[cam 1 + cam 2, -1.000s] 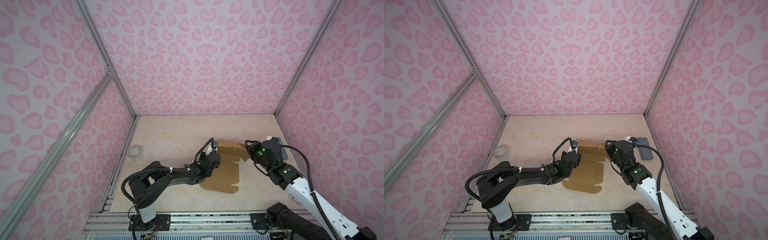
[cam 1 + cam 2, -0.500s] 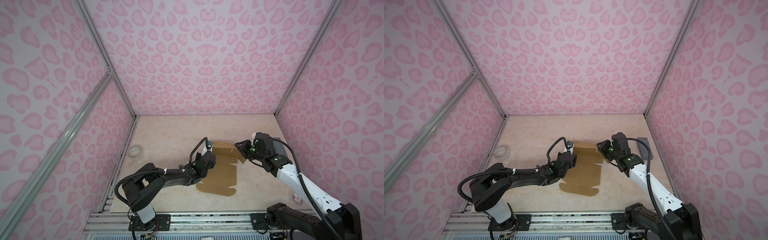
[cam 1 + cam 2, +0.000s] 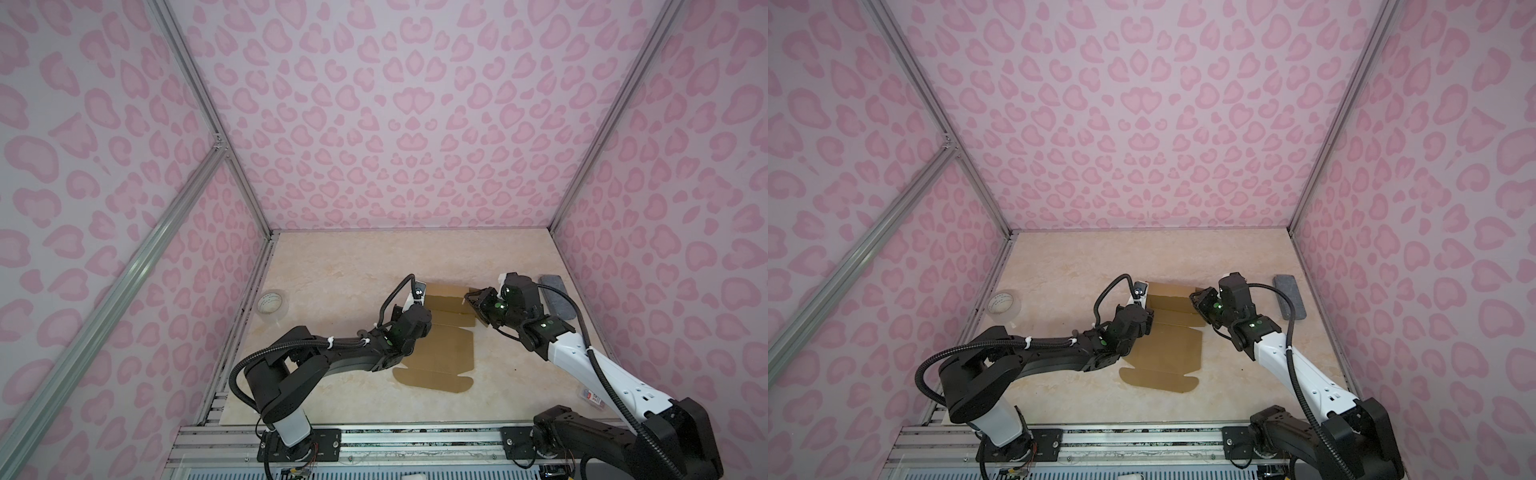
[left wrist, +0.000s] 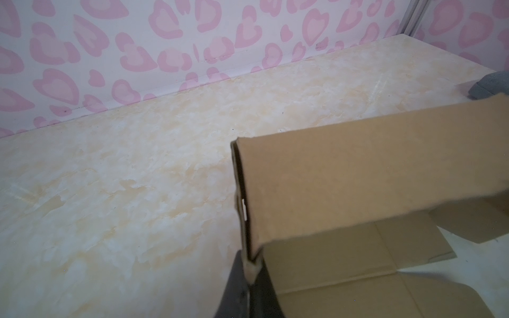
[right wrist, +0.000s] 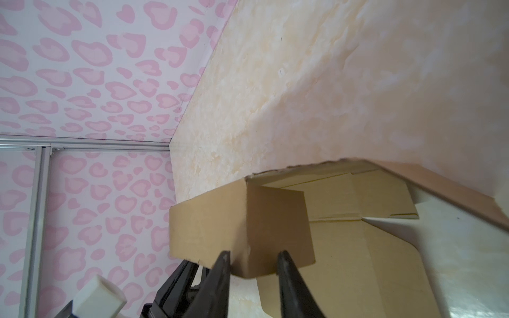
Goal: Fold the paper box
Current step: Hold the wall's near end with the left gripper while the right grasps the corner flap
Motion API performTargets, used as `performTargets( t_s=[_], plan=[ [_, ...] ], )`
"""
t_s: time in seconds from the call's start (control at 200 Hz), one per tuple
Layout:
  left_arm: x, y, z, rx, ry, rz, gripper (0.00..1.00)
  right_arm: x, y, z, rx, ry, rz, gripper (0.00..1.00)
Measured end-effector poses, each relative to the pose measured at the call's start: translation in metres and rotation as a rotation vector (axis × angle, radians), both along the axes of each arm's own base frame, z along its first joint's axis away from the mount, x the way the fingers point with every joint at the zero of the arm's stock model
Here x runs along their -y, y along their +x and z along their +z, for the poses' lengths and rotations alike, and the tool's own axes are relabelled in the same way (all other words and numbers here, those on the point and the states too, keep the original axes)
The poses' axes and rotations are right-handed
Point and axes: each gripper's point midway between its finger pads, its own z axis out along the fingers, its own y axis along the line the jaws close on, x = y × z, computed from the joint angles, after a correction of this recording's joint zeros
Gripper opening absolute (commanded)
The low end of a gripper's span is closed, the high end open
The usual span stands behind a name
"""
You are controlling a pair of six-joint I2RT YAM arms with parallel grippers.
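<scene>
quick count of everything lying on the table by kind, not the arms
paper box: 1
tape roll: 1
grey block: 1
small printed label: 1
total: 4

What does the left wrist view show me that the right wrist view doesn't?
Only left wrist: the grey block beyond the paper box. Only right wrist: the right gripper, fingers apart astride a folded corner, contact unclear, and the aluminium frame. Both: the paper box, the left gripper shut on its raised panel's edge, the table, the pink wall.
</scene>
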Motion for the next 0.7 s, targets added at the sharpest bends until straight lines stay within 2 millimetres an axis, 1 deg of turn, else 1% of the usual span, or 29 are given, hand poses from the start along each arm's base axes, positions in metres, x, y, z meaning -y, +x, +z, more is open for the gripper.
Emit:
performTargets(
  t_s=[0.21, 0.305, 0.58, 0.7],
  plan=[
    [0.001, 0.000, 0.000, -0.002, -0.001, -0.004, 0.02, -0.002, 0.006, 0.000, 0.029, 0.024, -0.008, 0.24],
    [0.001, 0.000, 0.000, -0.002, -0.001, -0.004, 0.02, -0.003, 0.007, -0.001, 0.039, 0.028, -0.008, 0.16],
    [0.000, 0.000, -0.002, -0.006, -0.003, -0.003, 0.02, -0.004, 0.010, -0.006, 0.057, 0.058, -0.021, 0.14],
    [-0.003, 0.000, -0.005, -0.013, -0.001, -0.001, 0.02, -0.004, 0.010, -0.006, 0.061, 0.066, -0.024, 0.10]
  ],
)
